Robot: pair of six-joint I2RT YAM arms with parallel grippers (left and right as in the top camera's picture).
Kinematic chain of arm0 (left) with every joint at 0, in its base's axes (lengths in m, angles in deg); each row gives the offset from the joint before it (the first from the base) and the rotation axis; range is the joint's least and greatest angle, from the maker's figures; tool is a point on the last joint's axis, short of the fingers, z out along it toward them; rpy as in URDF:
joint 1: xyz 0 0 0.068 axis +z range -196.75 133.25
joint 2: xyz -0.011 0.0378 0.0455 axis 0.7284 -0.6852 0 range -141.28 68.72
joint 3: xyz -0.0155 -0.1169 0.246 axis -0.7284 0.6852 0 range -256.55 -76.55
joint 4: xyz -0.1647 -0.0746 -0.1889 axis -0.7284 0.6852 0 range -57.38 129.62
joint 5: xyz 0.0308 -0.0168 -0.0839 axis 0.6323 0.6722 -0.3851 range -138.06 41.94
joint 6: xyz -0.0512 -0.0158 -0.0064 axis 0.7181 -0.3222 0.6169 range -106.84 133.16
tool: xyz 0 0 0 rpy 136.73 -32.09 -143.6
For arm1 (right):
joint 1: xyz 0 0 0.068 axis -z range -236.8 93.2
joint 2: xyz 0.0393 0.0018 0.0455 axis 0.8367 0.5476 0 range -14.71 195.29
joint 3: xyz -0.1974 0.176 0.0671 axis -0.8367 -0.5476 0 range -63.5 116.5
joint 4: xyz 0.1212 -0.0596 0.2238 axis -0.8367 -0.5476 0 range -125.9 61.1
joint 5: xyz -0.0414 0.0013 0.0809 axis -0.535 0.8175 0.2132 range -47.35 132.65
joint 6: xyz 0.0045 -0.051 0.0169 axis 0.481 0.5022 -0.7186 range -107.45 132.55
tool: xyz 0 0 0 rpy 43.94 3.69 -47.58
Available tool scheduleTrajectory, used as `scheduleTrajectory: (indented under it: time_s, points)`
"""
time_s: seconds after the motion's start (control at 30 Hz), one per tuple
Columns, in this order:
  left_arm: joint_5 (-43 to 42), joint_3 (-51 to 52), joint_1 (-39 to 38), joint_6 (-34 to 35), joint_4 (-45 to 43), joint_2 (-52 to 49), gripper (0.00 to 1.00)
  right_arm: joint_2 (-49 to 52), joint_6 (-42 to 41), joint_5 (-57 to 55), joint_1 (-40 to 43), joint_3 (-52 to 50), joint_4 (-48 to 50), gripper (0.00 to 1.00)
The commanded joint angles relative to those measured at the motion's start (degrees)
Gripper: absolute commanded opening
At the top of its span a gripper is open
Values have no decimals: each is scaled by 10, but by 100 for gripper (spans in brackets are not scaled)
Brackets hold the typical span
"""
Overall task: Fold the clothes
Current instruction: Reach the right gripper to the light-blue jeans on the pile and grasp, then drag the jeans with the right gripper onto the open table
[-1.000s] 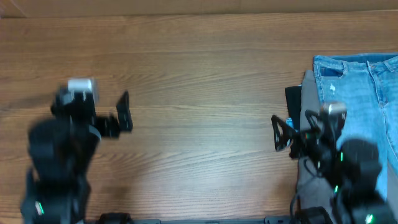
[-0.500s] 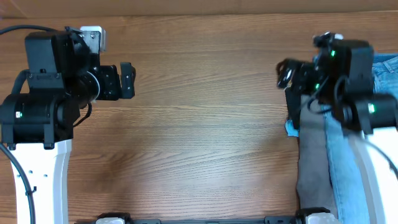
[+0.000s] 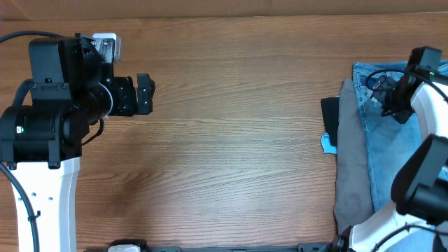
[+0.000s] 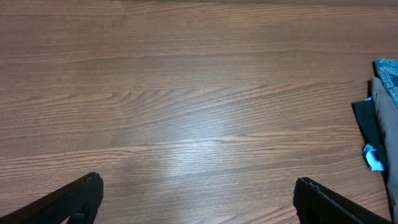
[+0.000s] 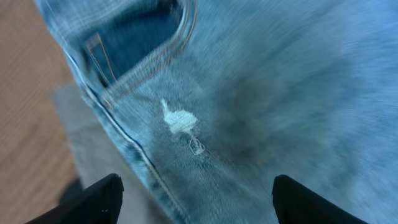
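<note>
The light blue denim jeans (image 3: 392,150) lie at the right edge of the table, on top of other clothes. In the right wrist view the jeans (image 5: 267,112) fill the frame, with a pocket opening and a small white rip (image 5: 179,120). My right gripper (image 3: 386,96) hovers over the jeans' upper part, open and empty (image 5: 196,202). My left gripper (image 3: 145,94) is at the left of the table, open and empty over bare wood (image 4: 198,199). The jeans' edge shows at the far right of the left wrist view (image 4: 388,81).
A grey garment (image 3: 348,175) lies under the jeans along their left side. A dark garment (image 3: 329,120) and a small bright blue bit (image 3: 327,143) stick out at its left edge. The wooden table (image 3: 238,140) spans the middle.
My right arm has swung from the table's middle-right out over the jeans at the far right. My left arm has stayed nearly still since half a second ago.
</note>
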Motion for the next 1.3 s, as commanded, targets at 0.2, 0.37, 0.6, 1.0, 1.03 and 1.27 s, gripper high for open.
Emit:
scheduleTrajectory:
  time_s: [0.2, 0.37, 0.6, 1.0, 1.03, 1.27]
  points:
    - [-9, -15, 3, -8, 2, -3, 100, 96, 56, 23, -21, 5, 7, 54]
    - [-9, -15, 3, -8, 2, -3, 100, 94, 49, -14, -21, 18, -1, 14]
    - [-9, -15, 3, -9, 7, -3, 100, 37, 47, -24, -11, 123, -63, 4]
    - [-2, -26, 4, -8, 12, 2, 95, -143, 130, 125, -181, 365, -199, 4]
    - [3, -33, 4, -8, 11, 3, 96, -153, 134, 125, -217, 367, -198, 4]
    - [107, -122, 4, -8, 17, 14, 100, -124, 123, 105, -607, 348, -219, 26]
